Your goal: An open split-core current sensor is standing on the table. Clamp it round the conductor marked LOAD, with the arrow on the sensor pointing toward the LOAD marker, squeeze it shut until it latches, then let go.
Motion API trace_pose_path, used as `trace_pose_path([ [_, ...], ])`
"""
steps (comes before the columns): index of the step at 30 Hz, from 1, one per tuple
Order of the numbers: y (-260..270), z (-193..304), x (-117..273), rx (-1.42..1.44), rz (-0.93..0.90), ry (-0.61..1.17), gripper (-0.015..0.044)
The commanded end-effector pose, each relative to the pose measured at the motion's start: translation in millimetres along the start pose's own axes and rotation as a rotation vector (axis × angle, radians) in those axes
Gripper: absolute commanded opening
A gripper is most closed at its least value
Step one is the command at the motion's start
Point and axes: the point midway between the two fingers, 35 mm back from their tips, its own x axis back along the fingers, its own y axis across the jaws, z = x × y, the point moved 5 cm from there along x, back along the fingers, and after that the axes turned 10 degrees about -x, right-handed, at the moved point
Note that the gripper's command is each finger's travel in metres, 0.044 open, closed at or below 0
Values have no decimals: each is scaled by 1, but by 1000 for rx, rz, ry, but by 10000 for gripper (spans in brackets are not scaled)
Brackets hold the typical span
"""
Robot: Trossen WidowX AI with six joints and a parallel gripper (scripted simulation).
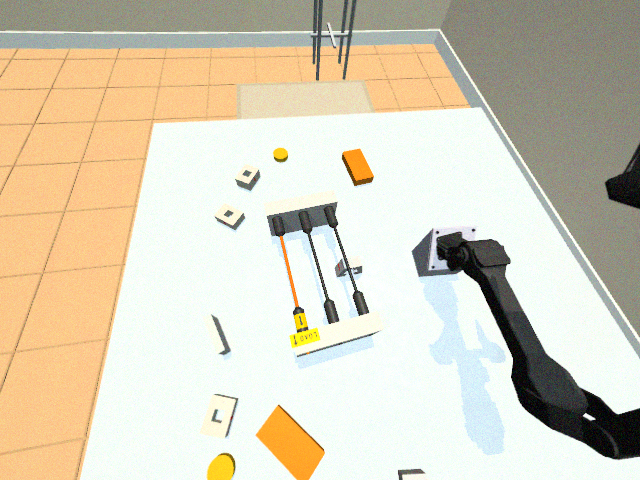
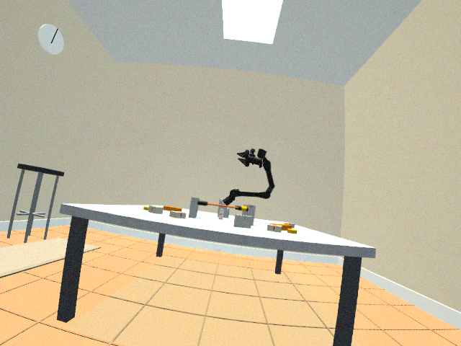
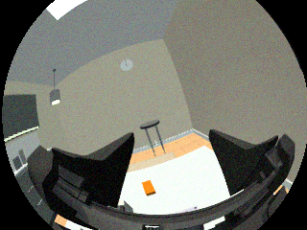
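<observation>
Hand (image 1: pixel 622 188) (image 2: pixel 238 156) (image 3: pixel 173 136) open, nothing gripped — likely sensor (image 1: pixel 341 267) (image 2: pixel 220 213) stands well below, by the outer black wire (image 1: pixel 345 258).

The arm (image 1: pixel 545 369) (image 2: pixel 271 176) is showing a dark, plastic-like finish. The table (image 1: pixel 413 170) (image 2: pixel 208 227) (image 3: pixel 179 177) is looking smooth and pale, while the stool's legs (image 1: pixel 318 46) (image 2: pixel 16 205) (image 3: pixel 150 140) are appearing metallic.

three conductors (image 1: pixel 288 271) (image 2: pixel 223 205), two orange blocks (image 1: pixel 356 165) (image 2: pixel 172 208) (image 3: pixel 149 187), two yellow discs (image 1: pixel 221 467) (image 2: pixel 292 231)
</observation>
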Motion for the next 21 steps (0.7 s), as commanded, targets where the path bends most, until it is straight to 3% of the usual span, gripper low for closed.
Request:
trace_pose_path([
  [1, 2, 0, -1, 5, -9, 0, 426],
  [11, 101, 45, -2, 275, -509, -16, 440],
  [21, 176, 127, 57, 491, -1075, -18, 440],
])
